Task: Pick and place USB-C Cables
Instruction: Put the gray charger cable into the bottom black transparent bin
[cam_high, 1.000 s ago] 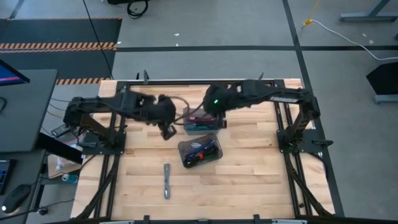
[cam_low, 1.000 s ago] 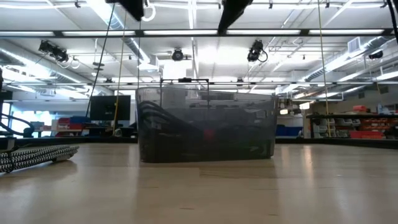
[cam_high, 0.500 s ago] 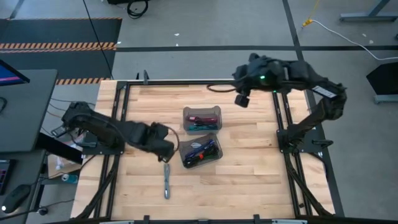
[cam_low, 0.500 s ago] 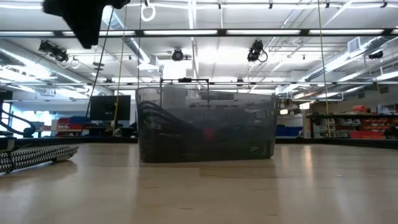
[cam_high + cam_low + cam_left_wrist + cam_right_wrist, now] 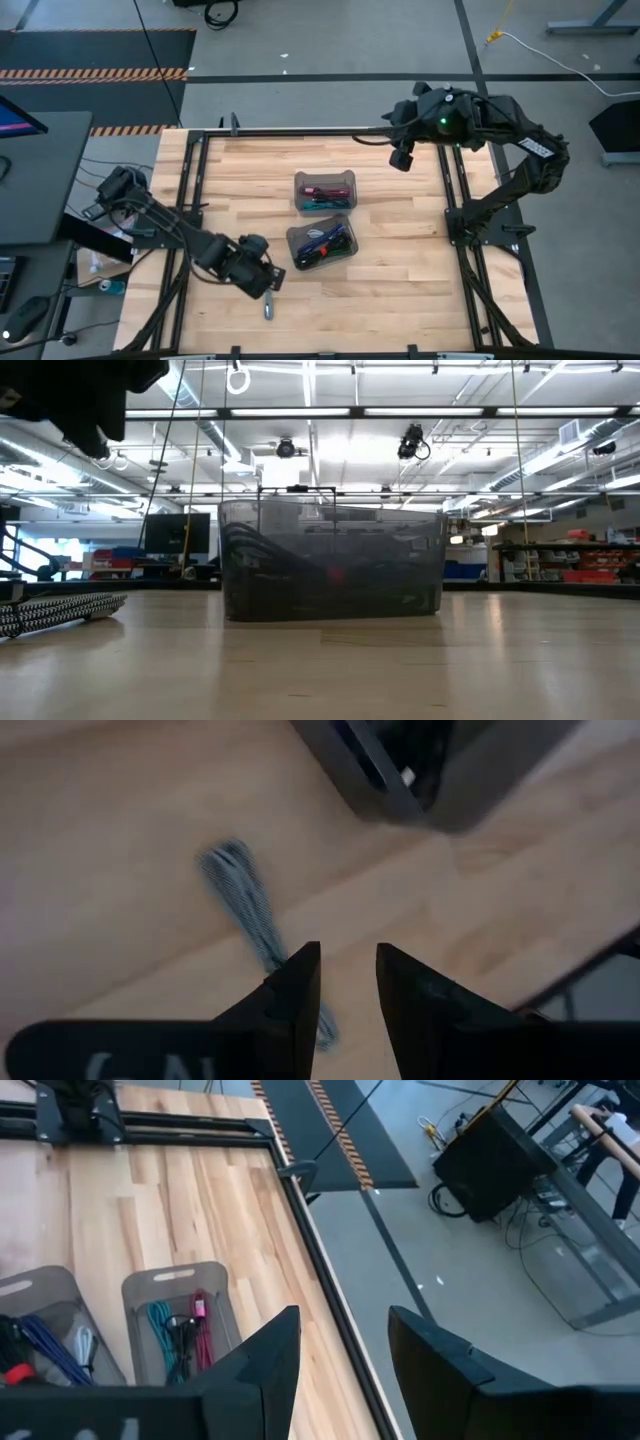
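Left tool [image 5: 262, 283] low over near-left bench [image 5: 400, 290], fingers spread, empty. Grey cable [image 5: 250, 910] lies loose on bench just below and ahead of it, long axis roughly in line with finger gap. Left arm nearer by far. Right tool [image 5: 402, 158] raised at far right, spread, empty. Far bin [image 5: 324, 192]: maroon, teal cables. Near bin [image 5: 322, 245]: blue, black cables.

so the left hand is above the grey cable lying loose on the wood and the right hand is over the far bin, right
Not quite. The right hand is not over the far bin; the high view shows it off near the table's far right corner. The rest holds: the left hand hangs above the loose grey cable on the wood, as the left wrist view shows.
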`<state>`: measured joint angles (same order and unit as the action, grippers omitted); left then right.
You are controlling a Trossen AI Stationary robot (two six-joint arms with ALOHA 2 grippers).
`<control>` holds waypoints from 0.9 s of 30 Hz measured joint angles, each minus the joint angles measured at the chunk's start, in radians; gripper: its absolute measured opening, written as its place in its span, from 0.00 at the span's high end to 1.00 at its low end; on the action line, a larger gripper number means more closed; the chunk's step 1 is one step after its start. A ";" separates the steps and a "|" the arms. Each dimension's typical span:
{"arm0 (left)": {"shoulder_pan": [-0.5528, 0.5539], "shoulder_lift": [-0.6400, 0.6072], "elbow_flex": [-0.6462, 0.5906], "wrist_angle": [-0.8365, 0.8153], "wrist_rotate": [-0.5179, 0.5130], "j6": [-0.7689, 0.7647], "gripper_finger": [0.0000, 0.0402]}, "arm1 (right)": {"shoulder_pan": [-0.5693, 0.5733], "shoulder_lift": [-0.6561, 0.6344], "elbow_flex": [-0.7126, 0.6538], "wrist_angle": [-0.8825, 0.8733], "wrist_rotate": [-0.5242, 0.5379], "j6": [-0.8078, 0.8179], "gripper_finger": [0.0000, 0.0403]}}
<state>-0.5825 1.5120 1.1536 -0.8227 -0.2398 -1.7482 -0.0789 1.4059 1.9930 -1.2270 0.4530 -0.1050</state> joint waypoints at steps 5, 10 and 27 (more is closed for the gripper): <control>-0.045 0.000 -0.057 0.103 -0.009 -0.048 0.73 | 0.019 0.000 0.000 0.002 -0.001 0.005 0.60; -0.057 0.000 -0.101 0.074 -0.018 -0.043 0.73 | 0.040 0.000 0.000 0.018 -0.002 0.004 0.60; 0.037 0.000 -0.256 0.258 0.019 0.085 0.73 | 0.047 0.000 -0.001 0.047 -0.005 -0.138 0.60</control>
<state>-0.5451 1.5120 0.8974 -0.5649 -0.2205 -1.6635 -0.0322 1.4063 1.9923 -1.1798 0.4477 -0.2426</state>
